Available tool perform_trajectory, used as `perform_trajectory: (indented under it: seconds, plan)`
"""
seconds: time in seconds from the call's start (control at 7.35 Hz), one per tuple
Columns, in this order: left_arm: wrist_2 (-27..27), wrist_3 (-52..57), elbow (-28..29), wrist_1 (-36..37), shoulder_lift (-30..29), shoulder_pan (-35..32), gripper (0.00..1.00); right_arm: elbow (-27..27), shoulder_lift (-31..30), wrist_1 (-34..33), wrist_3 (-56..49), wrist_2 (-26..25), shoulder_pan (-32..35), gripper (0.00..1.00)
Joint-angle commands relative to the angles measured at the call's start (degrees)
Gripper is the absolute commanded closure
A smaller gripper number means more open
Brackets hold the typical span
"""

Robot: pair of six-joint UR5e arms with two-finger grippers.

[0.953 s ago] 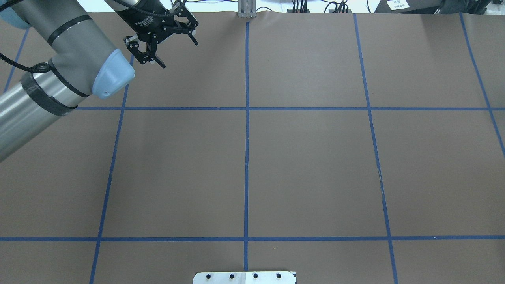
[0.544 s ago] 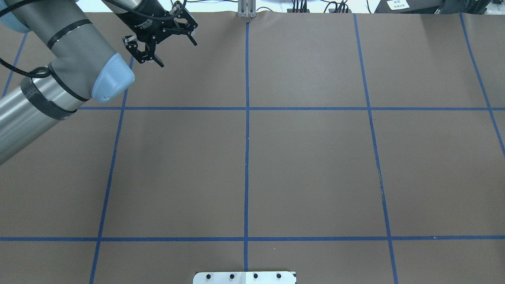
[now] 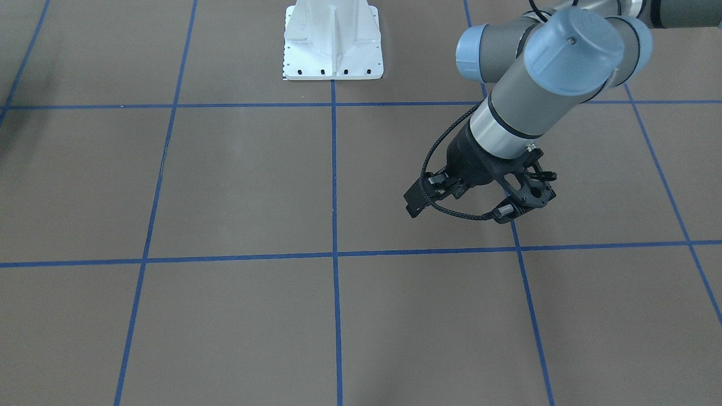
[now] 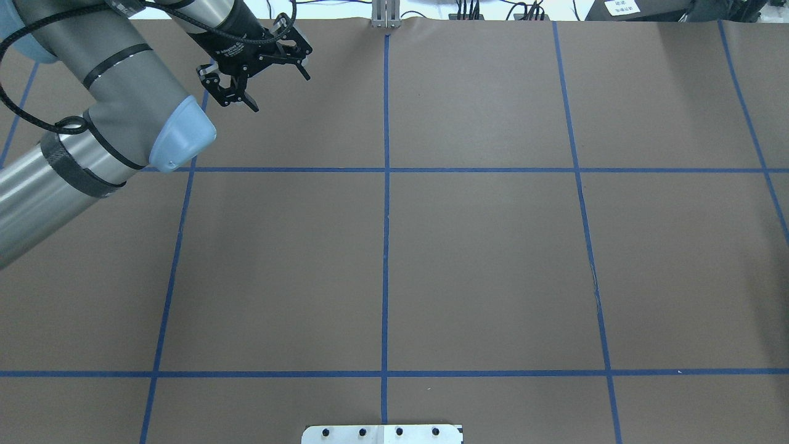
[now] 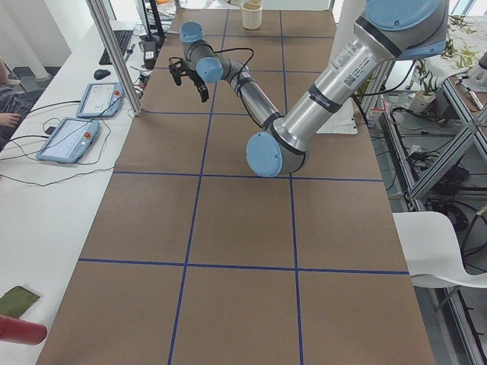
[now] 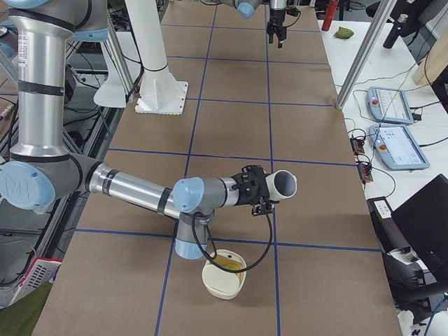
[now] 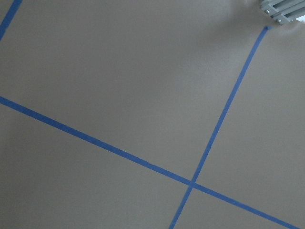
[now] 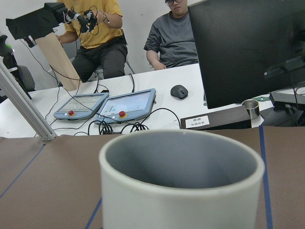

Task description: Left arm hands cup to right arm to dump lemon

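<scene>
Exterior right shows the white cup point(image 6: 283, 183) tipped sideways, grey inside

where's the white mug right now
In the exterior right view the small white mug is at the tip of the near, right arm, tipped sideways above the table, close to a cream bowl.
</scene>
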Motion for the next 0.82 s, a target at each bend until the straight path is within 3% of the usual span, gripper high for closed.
perform_trajectory:
  seconds: [0.0, 0.27, 0.41, 0.68]
  plan:
    - [0.8, 0.0, 0.0, -0.3, -0.1, 0.8, 0.00, 2.2, 3.8, -9.9, -13.4, -3.5, -6.0, 0.87]
    - [0.8, 0.0, 0.0, -0.3, -0.3, 1.2, 0.00, 2.8, 6.0, -16.1, -27.1, -14.4, -13.7, 0.87]
    - [0.7, 0.0, 0.0, -0.3, -0.4, 1.3, 0.00, 4.1, 8.0, -20.1, -27.7, -19.2, -18.7, 0.87]
    - [0.7, 0.0, 0.0, -0.3, -0.5, 1.3, 0.00, 7.7, 10.2, -28.9, -31.8, -34.2, -29.3, 0.87]
